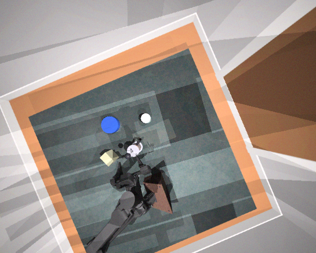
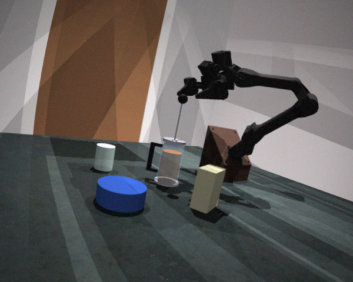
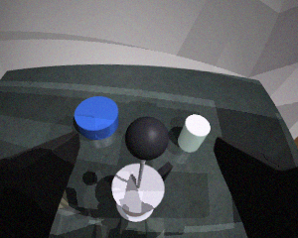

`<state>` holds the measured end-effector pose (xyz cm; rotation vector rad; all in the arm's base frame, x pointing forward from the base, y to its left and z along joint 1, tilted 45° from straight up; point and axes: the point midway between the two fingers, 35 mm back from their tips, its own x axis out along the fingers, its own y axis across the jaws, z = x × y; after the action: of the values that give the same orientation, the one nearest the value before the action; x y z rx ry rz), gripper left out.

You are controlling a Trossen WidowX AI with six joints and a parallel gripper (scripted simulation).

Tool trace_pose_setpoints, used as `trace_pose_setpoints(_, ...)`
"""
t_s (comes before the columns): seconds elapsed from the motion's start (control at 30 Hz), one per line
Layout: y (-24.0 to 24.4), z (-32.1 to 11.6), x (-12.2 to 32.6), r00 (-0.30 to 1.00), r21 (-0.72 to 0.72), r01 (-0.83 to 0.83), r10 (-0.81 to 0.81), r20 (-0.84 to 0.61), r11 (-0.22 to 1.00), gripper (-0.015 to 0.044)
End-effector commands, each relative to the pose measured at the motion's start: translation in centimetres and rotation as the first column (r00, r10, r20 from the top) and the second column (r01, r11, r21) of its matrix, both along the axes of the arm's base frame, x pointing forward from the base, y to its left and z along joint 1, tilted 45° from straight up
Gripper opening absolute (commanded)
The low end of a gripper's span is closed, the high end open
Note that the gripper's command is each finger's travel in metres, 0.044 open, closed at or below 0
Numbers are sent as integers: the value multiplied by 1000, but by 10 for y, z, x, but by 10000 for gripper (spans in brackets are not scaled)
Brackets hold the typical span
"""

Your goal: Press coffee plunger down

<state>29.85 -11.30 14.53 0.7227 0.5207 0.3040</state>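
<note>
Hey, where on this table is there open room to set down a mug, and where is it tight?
Open: the stretch in front of the blue disc and tan block, toward the near edge. Tight: around the coffee press, hemmed in by the white cylinder, disc, block and brown stand.

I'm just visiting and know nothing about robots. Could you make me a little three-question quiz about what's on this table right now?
1. True or false: the gripper is squeezing the plunger knob.
2. Which thing stands nearest the coffee press? A) blue disc B) white cylinder C) cream block
3. Fill in: the plunger rod is still fully ____.

Key: 1. False, its fingers are wide open with nothing between them. 2. C. 3. Raised.
</note>
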Motion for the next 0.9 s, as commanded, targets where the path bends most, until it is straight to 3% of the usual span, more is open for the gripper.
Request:
trace_pose_setpoints(0.0,3,-4,5,1000,5,3,-3,-6,1000,440)
trace_pose_setpoints(0.33,10,-7,17,1000,9,4,-4,0,1000,440)
trace_pose_setpoints(0.73,10,-7,17,1000,9,4,-4,0,1000,127)
trace_pose_setpoints(0.87,10,-7,17,1000,9,4,-4,0,1000,127)
